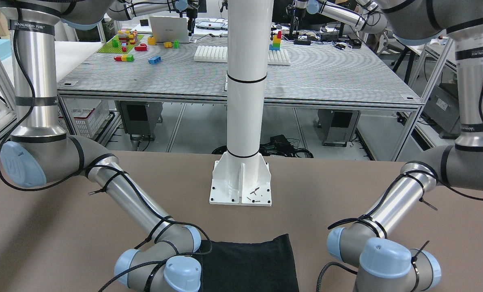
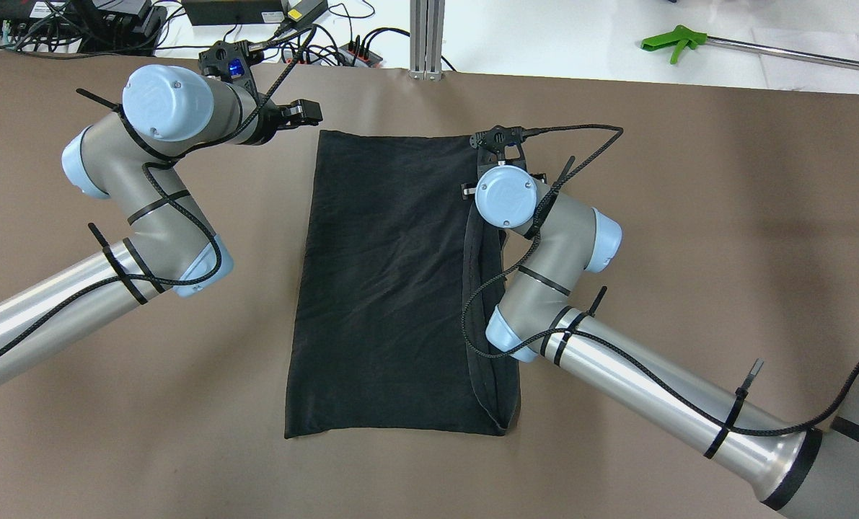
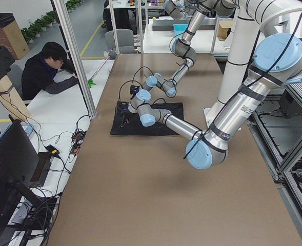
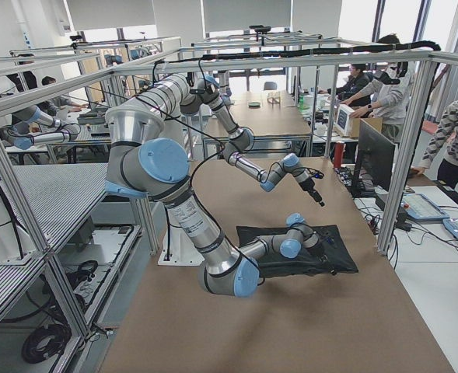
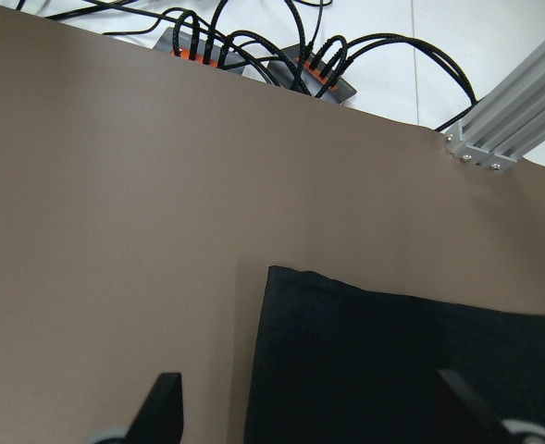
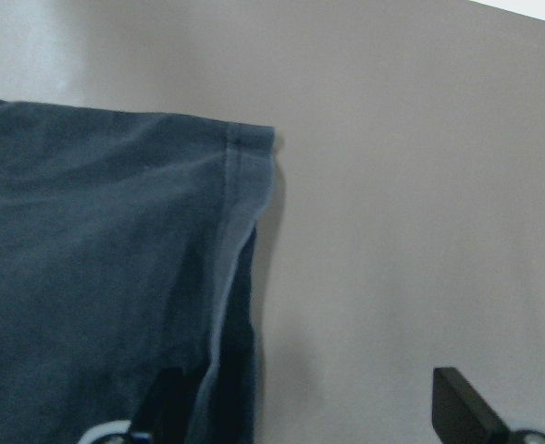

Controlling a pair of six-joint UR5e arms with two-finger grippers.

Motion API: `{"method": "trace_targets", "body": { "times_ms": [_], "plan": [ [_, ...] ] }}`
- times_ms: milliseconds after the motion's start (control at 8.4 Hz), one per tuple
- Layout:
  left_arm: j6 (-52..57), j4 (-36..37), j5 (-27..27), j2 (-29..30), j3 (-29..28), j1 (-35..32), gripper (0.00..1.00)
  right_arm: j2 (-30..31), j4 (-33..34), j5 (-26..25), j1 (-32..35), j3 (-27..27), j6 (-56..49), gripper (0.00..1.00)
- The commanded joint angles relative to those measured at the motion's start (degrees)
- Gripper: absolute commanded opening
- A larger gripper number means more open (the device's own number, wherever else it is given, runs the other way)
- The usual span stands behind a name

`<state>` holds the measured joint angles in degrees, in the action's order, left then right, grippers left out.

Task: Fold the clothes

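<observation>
Your black cloth (image 2: 393,288) lies flat on the brown worktop (image 2: 689,216), out in front of the white post (image 1: 245,81) and a little way from its foot. It makes one long, neat shape that runs straight away from the post.

It looks to me like some folding is already done. The sides are straight, and along the robot's right side you can see more than one layer at the edge. No sleeves or loose bits stick out.

The left gripper (image 5: 315,412) hangs over the corner of the cloth farthest from the post, on the robot's left. Its jaws are wide apart and hold nothing.

The right gripper (image 6: 314,402) is low over the other corner far from the post. Its jaws are spread wide too, one over the cloth and one over the bare worktop. They hold nothing.

So I think you are about in the middle of the job. What is left, I would guess, is to pinch both far corners and bring that end back toward the post, so the cloth ends up shorter.
</observation>
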<state>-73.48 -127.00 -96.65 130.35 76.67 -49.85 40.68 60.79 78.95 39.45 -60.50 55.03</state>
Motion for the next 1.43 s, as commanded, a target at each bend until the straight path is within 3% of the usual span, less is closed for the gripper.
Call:
{"method": "trace_targets", "body": {
  "times_ms": [0,238,595,715,1310],
  "plan": [
    [-0.1,0.1,0.1,0.3,0.1,0.0,0.95,5.0,-0.2,3.7,2.6,-3.2,-5.2,0.94],
    [-0.1,0.1,0.1,0.3,0.1,0.0,0.95,7.9,0.0,13.6,7.5,-7.5,-9.7,0.94],
    [-0.2,0.1,0.1,0.3,0.1,0.0,0.95,7.6,4.3,14.6,7.0,-13.7,-4.1,0.94],
    [-0.2,0.1,0.1,0.3,0.1,0.0,0.95,6.6,4.6,14.4,4.8,-13.9,1.1,0.94],
    [-0.3,0.0,0.1,0.2,0.1,0.0,0.95,6.2,6.7,10.9,-2.3,-13.8,5.1,0.94]
  ]
}}
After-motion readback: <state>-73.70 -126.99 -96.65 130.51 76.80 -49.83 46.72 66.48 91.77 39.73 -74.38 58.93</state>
